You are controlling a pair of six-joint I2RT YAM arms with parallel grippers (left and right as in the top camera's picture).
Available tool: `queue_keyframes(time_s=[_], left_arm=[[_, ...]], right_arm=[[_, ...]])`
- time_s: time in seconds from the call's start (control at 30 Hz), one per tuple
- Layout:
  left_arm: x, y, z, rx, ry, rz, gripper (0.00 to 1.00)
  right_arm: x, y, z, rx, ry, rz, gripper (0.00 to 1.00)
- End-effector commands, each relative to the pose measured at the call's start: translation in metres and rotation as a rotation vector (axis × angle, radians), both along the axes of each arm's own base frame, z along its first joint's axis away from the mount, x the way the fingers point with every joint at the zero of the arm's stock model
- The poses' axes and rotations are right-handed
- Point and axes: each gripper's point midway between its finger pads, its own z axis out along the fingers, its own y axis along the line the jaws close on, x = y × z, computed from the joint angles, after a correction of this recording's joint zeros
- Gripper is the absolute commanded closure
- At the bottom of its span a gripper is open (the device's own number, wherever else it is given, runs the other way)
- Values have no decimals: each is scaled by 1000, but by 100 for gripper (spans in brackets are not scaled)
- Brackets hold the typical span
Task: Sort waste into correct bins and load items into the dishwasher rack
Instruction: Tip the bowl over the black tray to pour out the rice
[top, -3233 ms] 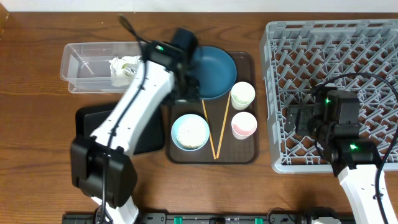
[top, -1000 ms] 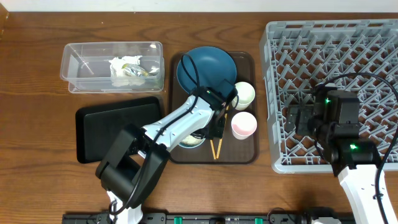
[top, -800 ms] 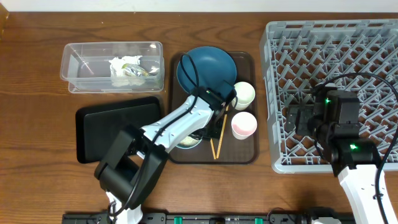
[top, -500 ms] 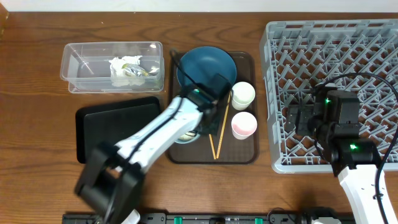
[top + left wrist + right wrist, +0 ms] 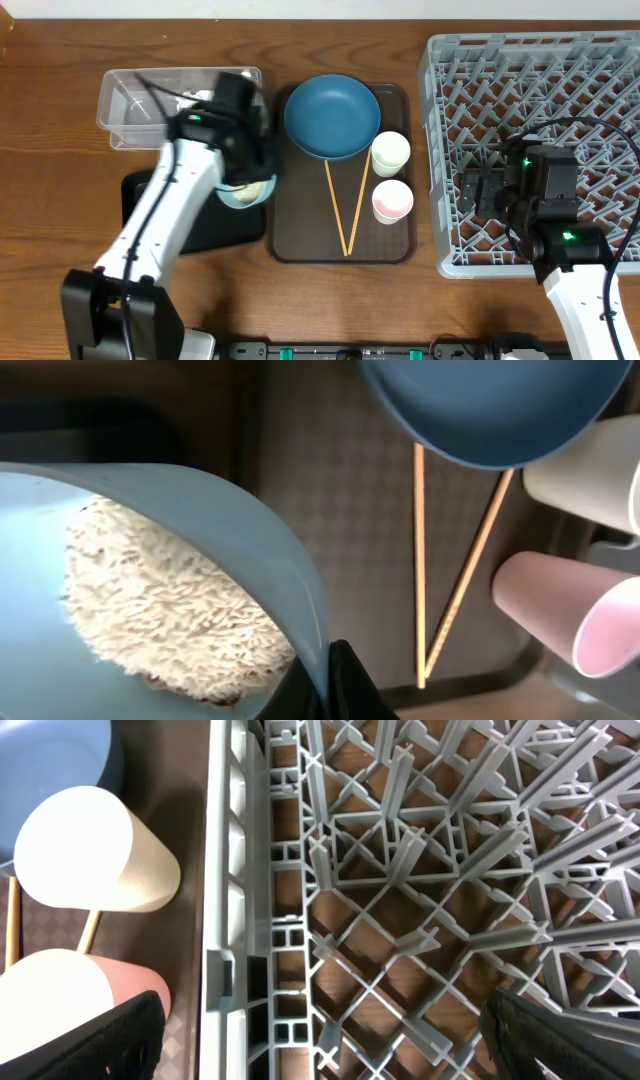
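Left gripper (image 5: 322, 678): my fingers are clamped on the rim of the light-blue bowl (image 5: 235, 530), rice (image 5: 160, 610) inside; overhead, the bowl is over the right edge of the black tray (image 5: 200, 228), just beside the brown tray (image 5: 300, 245). On the brown tray: 2 chopsticks (image 5: 345, 205), blue plate (image 5: 332, 115), white cup (image 5: 390, 153), pink cup (image 5: 392, 200). Right gripper (image 5: 325, 1015): fingers wide apart, holding nothing, above the rack (image 5: 400, 870) at its left edge.
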Motion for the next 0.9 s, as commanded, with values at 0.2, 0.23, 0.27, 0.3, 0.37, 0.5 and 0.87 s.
queue_keyframes(time_s=[0.2,0.23,0.27,0.3,0.37,0.5,0.87], left_arm=[[-4,41,-3,-444,-32,60,94],[-5,46,-1,-494,-47,68,94],[-5,51,2,-551,-71,73,94],[-6,55,5,-607,-95,80,94],[-6,63,12,-702,-137,98,94],[-4,80,21,-867,-205,148,94],[6,108,24,-1182,-172,348,94]], right_arm=[[3,2,8,-3,-16,15,1],[2,2,8,-3,-15,15,1],[2,2,7,-3,-11,15,1],[1,2,7,-3,-8,14,1],[1,2,6,-3,-7,14,1],[1,2,6,-3,-7,14,1],[0,2,6,-3,-4,14,1]])
